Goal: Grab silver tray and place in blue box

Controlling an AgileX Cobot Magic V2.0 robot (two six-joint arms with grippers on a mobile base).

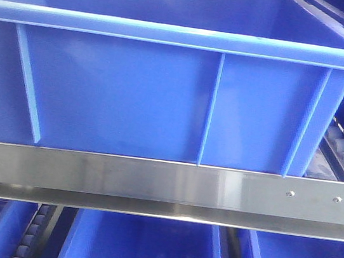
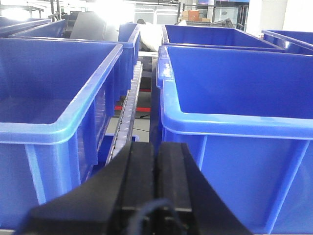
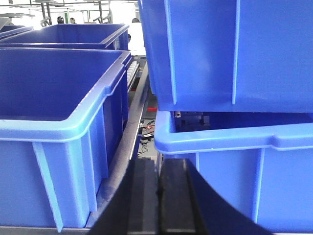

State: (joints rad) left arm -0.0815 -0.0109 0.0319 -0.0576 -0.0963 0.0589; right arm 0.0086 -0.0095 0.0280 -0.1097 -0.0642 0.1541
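Several blue crates sit in rows on a roller rack, a bright workshop beyond. In the front view the blue box fills the frame, resting above a brushed steel frame bar, its long side running across, ribs upright; its floor is hidden. The silver tray appears in no view. The left gripper and right gripper both show their black fingers pressed together, holding nothing.

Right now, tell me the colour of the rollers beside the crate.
White, or pale grey: the roller track between the two blue crates shows best in the left wrist view.
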